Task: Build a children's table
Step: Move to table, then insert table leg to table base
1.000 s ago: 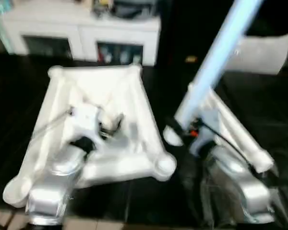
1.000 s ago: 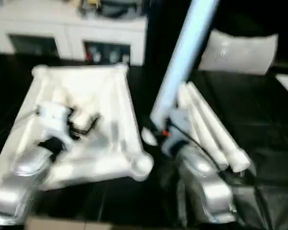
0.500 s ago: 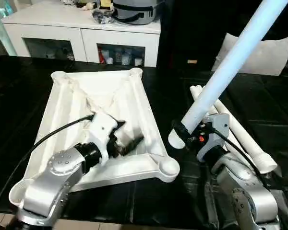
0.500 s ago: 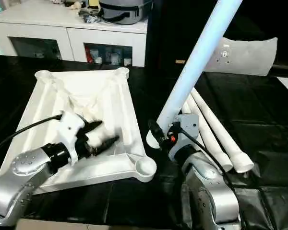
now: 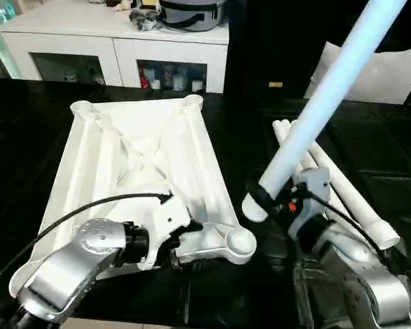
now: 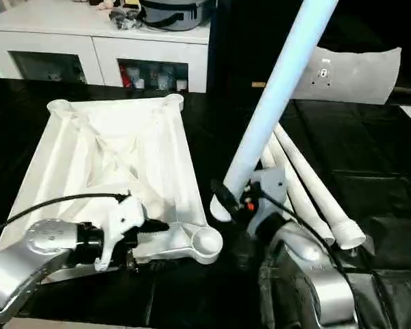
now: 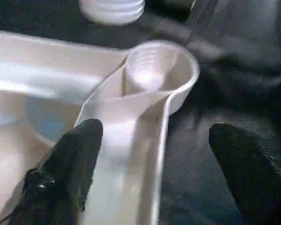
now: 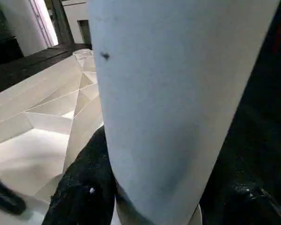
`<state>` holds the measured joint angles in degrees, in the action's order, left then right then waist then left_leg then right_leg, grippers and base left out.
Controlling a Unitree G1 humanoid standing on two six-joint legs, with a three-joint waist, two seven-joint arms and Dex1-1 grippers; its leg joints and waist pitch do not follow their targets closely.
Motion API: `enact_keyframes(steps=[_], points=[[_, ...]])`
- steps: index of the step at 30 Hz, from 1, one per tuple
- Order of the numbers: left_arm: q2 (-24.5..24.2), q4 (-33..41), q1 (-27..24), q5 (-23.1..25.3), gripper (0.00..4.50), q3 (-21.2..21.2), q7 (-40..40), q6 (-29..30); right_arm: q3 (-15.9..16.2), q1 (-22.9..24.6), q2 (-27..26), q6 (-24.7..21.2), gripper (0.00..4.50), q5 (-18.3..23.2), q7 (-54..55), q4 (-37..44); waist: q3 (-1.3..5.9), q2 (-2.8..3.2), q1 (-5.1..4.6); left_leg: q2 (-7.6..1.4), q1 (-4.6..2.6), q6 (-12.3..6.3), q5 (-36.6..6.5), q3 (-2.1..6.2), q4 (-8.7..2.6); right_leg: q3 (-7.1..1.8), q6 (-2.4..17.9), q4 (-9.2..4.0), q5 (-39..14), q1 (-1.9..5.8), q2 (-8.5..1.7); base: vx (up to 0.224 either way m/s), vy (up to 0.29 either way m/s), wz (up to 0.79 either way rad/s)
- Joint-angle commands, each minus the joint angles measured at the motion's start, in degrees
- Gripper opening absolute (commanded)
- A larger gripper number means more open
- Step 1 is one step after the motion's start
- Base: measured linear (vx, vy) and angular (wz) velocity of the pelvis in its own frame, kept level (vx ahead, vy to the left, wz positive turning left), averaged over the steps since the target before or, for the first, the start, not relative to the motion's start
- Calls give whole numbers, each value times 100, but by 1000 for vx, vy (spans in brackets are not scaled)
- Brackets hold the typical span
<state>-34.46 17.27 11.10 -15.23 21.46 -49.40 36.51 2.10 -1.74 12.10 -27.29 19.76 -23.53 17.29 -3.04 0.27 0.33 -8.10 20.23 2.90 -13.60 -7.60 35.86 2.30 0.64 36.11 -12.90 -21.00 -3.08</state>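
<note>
The children's table top (image 5: 137, 154) lies upside down on the black surface, ribbed underside up. My left gripper (image 5: 181, 243) is open at its near right edge. In the left wrist view the rim runs between my two black fingers (image 7: 70, 159) toward the round corner socket (image 7: 157, 70). My right gripper (image 5: 260, 199) is shut on a long white leg (image 5: 329, 89). That leg tilts up and to the right, and its threaded end hangs just right of the corner socket (image 5: 236, 240). The right wrist view has the leg (image 8: 178, 93) close against the black fingers (image 8: 84, 187).
More white legs (image 5: 335, 192) lie side by side on the black surface to the right of the held one. A white cabinet (image 5: 116, 48) with shelves stands at the back. A flat white board (image 5: 387, 68) leans at the back right.
My left gripper has moved from the middle of the ribbed underside to the top's near right edge by the corner socket. The right gripper keeps the leg in about the same pose.
</note>
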Motion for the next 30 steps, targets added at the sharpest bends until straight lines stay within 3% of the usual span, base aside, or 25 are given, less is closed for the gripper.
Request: enact_keyframes(steps=[1, 3, 4, 8, 9, 12, 18, 21, 25, 27, 28, 30], points=[[27, -12, 34, 63, 386, 55, 103, 94, -39, 48, -10, -87, 191, 94, 41, 171, 285, 63, 10, -403, 28, -34, -607, 108, -521, -308, 1302, -412, -471, 250, -481, 0, 0, 0], [91, -13, 27, 34, 373, 31, 211, 219, 17, 112, -19, 3, 191, 44, 53, 200, 270, 73, 9, -415, 13, -17, -709, 102, -526, -308, 1322, -427, -610, 227, -479, 0, 0, 0], [109, -12, 9, 41, 371, 35, 246, 240, 67, 151, -27, 63, 191, 9, 55, 203, 256, 110, 15, -412, 8, 4, -829, 97, -531, -313, 1320, -447, -746, 213, -480, 0, 0, 0], [234, -39, -12, 63, 341, -17, 332, 191, 146, 217, -89, 99, 191, -40, 98, 258, 235, 85, 12, -418, 15, 22, -1013, 91, -549, -322, 1240, -478, -1120, 208, -484, 0, 0, 0], [258, -50, -13, 63, 333, -26, 346, 202, 145, 226, -96, 101, 191, -43, 105, 269, 199, 133, 11, -419, 14, 28, -1064, 88, -556, -327, 1224, -499, -1176, 183, -480, 0, 0, 0], [255, -40, 7, 71, 317, 34, 299, 251, 135, 230, -86, 78, 191, -37, 117, 315, 175, 119, 10, -419, 22, 23, -1090, 92, -568, -332, 1185, -502, -1226, 179, -480, 0, 0, 0], [128, -8, -48, 169, 249, 194, 270, 346, 156, 232, -27, 110, 191, -81, 113, 338, 176, 139, 4, -417, 31, -59, -828, 81, -558, -334, 1205, -489, -1032, 185, -482, 0, 0, 0], [70, -49, -48, 302, 232, 302, 226, 273, 188, 215, -3, 132, 191, -100, 90, 301, 191, 117, 4, -418, 31, -102, -708, 74, -549, -332, 1236, -482, -886, 199, -479, 0, 0, 0], [3, -118, -33, 448, 198, 427, 213, 218, 248, 138, 30, 159, 191, -146, 48, 211, 210, 161, 10, -427, 27, -102, -657, 79, -549, -327, 1260, -466, -796, 209, -486, 0, 0, 0], [-9, -144, -18, 476, 186, 449, 214, 207, 246, 115, 37, 156, 191, -140, 39, 197, 204, 150, 4, -425, 28, -104, -687, 73, -549, -329, 1270, -476, -770, 209, -484, 0, 0, 0], [-18, -181, -18, 501, 172, 442, 227, 182, 263, 99, 30, 155, 191, -147, 43, 189, 217, 177, 12, -428, 23, -89, -704, 80, -548, -329, 1281, -466, -784, 217, -491, 0, 0, 0], [-33, -285, 3, 516, 154, 400, 205, 104, 311, 57, 29, 161, 191, -153, 16, 151, 209, 161, 13, -425, 15, -63, -832, 73, -556, -330, 1269, -489, -956, 206, -489, 0, 0, 0]])
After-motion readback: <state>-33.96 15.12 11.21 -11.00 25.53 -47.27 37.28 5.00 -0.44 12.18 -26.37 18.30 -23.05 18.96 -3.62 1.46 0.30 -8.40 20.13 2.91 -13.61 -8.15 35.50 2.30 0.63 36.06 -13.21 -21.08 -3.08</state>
